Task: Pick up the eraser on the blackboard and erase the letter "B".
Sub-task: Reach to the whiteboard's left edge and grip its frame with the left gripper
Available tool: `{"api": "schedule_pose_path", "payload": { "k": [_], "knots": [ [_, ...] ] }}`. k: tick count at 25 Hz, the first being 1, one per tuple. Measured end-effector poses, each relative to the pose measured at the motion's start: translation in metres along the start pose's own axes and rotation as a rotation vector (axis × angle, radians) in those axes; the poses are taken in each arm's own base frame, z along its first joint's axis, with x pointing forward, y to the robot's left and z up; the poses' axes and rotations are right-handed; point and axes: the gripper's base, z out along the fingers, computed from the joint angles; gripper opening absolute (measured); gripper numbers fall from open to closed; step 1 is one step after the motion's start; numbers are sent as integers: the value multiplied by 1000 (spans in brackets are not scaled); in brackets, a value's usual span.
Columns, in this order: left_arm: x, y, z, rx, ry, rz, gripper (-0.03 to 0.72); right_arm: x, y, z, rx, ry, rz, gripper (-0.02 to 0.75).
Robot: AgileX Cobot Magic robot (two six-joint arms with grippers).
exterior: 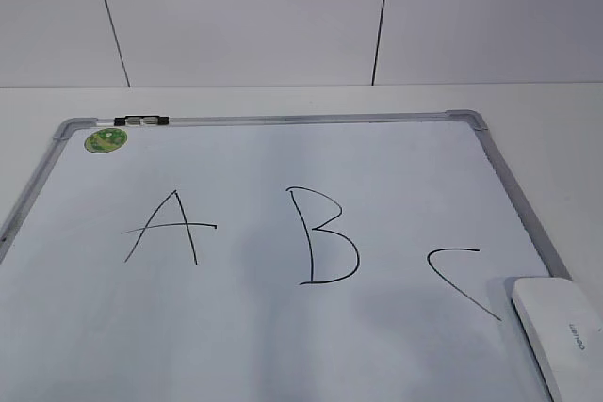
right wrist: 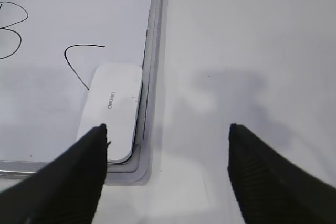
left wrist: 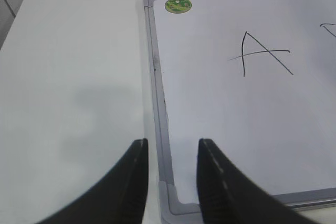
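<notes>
Two hands: both float above the white counter [exterior: 283,99] and hold nothing.
Left hand [left wrist: 170,153]: fingers a little apart, above the blackboard's [exterior: 396,167] near left corner.
Right hand [right wrist: 167,136]: fingers wide apart, above the near right corner.
Eraser [right wrist: 111,109]: lies flat on the blackboard in the near right corner, touching the grey frame, right of the "C" [exterior: 462,280].
Letter "B" [exterior: 323,235]: whole, in the middle, between "A" [exterior: 168,226] and "C".
Cut off: the eraser's near end in the exterior view.

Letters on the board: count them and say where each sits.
3. The A sits left on the blackboard, the letter "B" in the middle, the C right, beside the eraser. None seems hidden.
</notes>
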Motion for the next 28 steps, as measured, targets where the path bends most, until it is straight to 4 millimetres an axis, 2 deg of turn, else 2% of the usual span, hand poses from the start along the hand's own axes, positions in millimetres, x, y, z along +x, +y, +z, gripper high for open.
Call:
{"api": "schedule_pose_path", "payload": {
  "k": [28],
  "knots": [
    [0, -1, 0, 8, -2, -4, 239, 0, 0, 0, 0, 0, 0, 573]
  ]
}}
